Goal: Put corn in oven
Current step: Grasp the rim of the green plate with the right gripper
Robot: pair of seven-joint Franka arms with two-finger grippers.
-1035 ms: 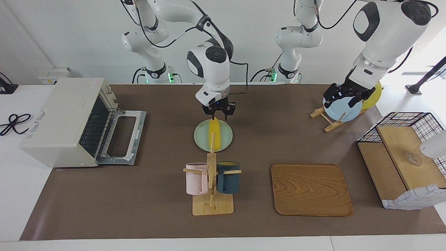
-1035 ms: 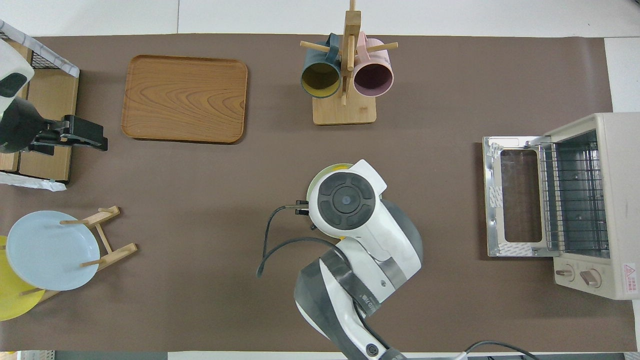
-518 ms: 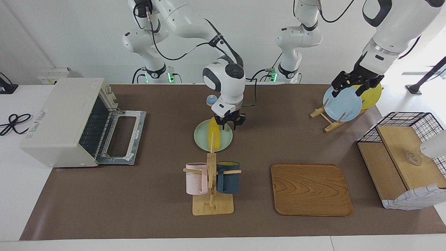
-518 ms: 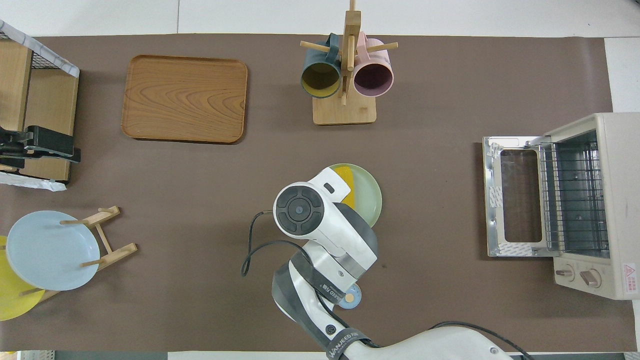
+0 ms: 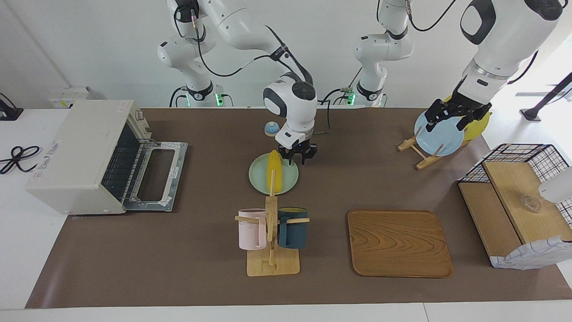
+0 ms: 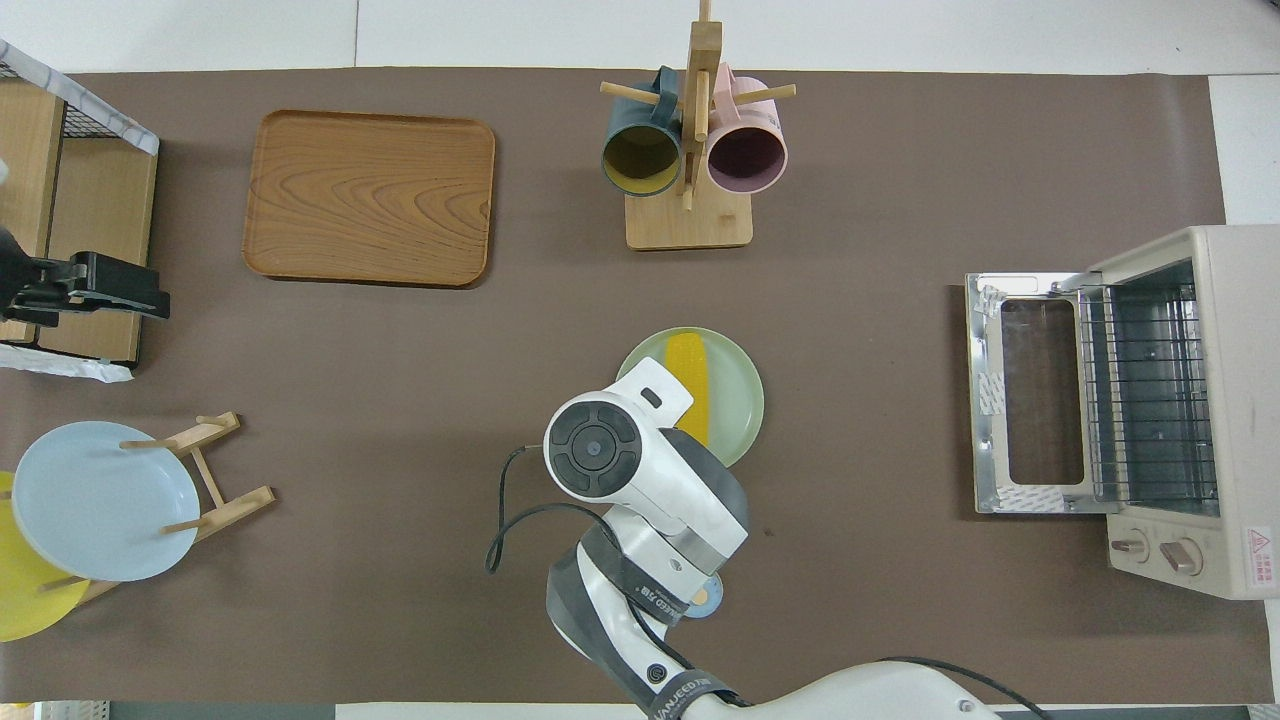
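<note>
Lying on the pale green plate (image 5: pixel 286 182) in the middle of the table, the corn (image 5: pixel 273 171) keeps its long axis running from the robots' end toward the mug rack (image 5: pixel 271 232), and nothing holds it. The right gripper (image 5: pixel 298 156) hangs low at the plate's edge, just beside the end of the cob that is nearer to the robots, on the side toward the left arm's end of the table; it grasps nothing, and its fingers stand about half open. So the cob lies from this claw toward the oven (image 5: pixel 85 156), which stands at the right arm's end of the table with its door dropped open and the wire rack showing. I judge that the claw must shift sideways over the cob and close across its narrow width. The right arm is clearly the nearer one; the left gripper (image 5: pixel 451 117) waits with its fingers spread wide high up by the wooden shelf box. On the right arm's band, in the overhead view, a word like "WANJEED" can be read; the oven's small red label is too small to read.
</note>
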